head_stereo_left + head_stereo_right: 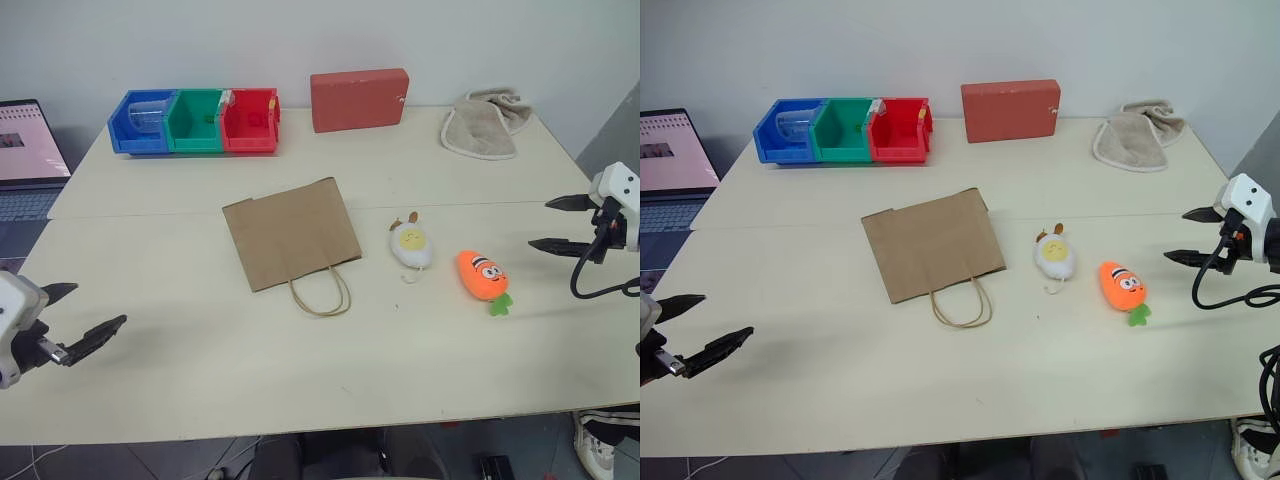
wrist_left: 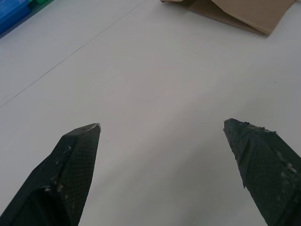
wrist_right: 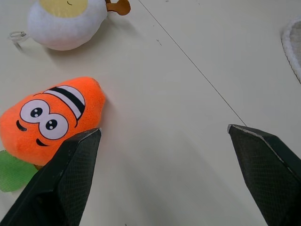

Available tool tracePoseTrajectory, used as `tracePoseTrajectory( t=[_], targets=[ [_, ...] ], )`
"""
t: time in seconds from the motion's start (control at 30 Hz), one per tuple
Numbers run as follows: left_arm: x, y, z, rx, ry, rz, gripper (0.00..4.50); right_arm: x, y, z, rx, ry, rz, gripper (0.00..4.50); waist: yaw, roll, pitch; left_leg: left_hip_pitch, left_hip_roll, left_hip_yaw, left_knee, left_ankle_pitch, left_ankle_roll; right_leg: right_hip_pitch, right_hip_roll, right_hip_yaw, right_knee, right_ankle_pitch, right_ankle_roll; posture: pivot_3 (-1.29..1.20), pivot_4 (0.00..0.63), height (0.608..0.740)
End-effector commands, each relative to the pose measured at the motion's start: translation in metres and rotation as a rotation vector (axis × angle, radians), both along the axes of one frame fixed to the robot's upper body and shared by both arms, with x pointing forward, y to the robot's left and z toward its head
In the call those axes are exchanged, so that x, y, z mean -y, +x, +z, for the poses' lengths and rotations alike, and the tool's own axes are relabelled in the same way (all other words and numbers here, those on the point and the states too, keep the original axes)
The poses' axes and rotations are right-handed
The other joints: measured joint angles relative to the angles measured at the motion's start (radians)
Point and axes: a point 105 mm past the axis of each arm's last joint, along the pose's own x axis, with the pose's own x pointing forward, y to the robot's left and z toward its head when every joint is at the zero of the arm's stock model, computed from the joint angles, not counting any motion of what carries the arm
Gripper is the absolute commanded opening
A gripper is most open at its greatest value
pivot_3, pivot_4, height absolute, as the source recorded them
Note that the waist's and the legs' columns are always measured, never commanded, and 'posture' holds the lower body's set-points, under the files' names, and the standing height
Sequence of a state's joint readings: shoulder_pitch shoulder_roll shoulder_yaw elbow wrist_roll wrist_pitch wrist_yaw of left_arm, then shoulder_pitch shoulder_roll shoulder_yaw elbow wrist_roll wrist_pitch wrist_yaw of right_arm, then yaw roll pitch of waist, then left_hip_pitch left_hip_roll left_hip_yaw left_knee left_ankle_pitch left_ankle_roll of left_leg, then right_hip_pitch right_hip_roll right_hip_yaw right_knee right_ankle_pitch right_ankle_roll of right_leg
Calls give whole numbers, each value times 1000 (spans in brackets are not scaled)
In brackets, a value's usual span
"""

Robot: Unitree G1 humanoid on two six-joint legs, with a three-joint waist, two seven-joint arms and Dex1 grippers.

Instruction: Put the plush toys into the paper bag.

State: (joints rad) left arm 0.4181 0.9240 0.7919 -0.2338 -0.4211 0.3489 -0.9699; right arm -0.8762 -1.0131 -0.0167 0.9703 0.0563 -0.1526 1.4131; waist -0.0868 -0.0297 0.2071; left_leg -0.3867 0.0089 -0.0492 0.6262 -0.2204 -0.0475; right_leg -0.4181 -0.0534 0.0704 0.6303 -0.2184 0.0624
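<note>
Bright, even light; soft shadows; sharp focus.

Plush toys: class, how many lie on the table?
2. The egg plush toy lies just right of the paper bag; the carrot plush toy lies further right, apart.

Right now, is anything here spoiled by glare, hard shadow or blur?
Left eye view: even light, soft shadows under the carrot plush and egg plush, paper bag crisp. Left wrist view: pale table slightly washed out, no hotspot. Right wrist view: the near fingertips and the carrot's face both sharp.
</note>
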Motion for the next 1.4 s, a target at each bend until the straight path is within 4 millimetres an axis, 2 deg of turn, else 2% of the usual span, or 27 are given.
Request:
tracePoseTrajectory(
  t=[0.03, 0.3, 0.43, 0.77, 0.97, 1.17, 1.27, 1.3, 1.4],
  targets=[
    [-4, 0, 16, 71, 8, 11, 4477, 3, 0, 13, 42, -11, -3, 4500, 0, 0, 0, 0, 0, 0, 0, 0, 0, 0, 0, 0, 0, 0, 0, 0, 150, 740],
    [-6, -1, 13, 42, 5, 22, 4477, 4, 1, 11, 39, -13, -5, 4500, 0, 0, 0, 0, 0, 0, 0, 0, 0, 0, 0, 0, 1, 0, 0, 0, 150, 740],
    [-11, 1, 18, 78, -23, 42, 4477, 3, 1, 10, 43, -12, -2, 4500, 0, 0, 0, 0, 0, 0, 1, 0, 0, -1, 0, 0, 2, 0, 0, 0, 150, 740],
    [-4, -3, 17, 93, 38, -17, 4477, 2, 1, 6, 44, -4, 1, 4500, 0, 0, 0, 0, 0, 1, 1, 0, 0, -1, 0, 0, 5, 0, 0, 0, 150, 740],
    [4, 5, 25, 138, 25, -51, 4477, 1, 0, 7, 48, -3, 10, 4500, 0, 0, 0, 3, -1, 0, 2, 0, 0, -2, 0, 1, 13, 0, 0, 0, 150, 740],
    [51, 20, 22, 117, 41, -247, 4477, -10, -3, 14, 65, 6, 73, 4500, 0, 0, 0, 4, 0, 0, 2, 0, 0, -2, 0, 1, 14, 0, -1, 0, 150, 740],
    [87, 30, 10, 72, 65, -396, 4477, -30, -13, 21, 79, 19, 161, 4500, 2, 0, 0, 4, 0, 0, 2, 0, 0, -2, 1, 1, 14, 0, 0, 0, 150, 740],
    [94, 31, 8, 64, 65, -423, 4477, -35, -16, 22, 82, 23, 177, 4500, 4, 0, 0, 4, -1, -1, 2, 0, 0, -2, 1, 1, 15, 0, 0, 0, 150, 740],
    [128, 37, -5, 14, 59, -570, 4477, -62, -34, 26, 73, 50, 257, 4500, 7, 0, 0, 3, -1, -2, 2, 0, 0, -2, 1, 1, 15, 3, 4, 0, 150, 740]
  ],
)
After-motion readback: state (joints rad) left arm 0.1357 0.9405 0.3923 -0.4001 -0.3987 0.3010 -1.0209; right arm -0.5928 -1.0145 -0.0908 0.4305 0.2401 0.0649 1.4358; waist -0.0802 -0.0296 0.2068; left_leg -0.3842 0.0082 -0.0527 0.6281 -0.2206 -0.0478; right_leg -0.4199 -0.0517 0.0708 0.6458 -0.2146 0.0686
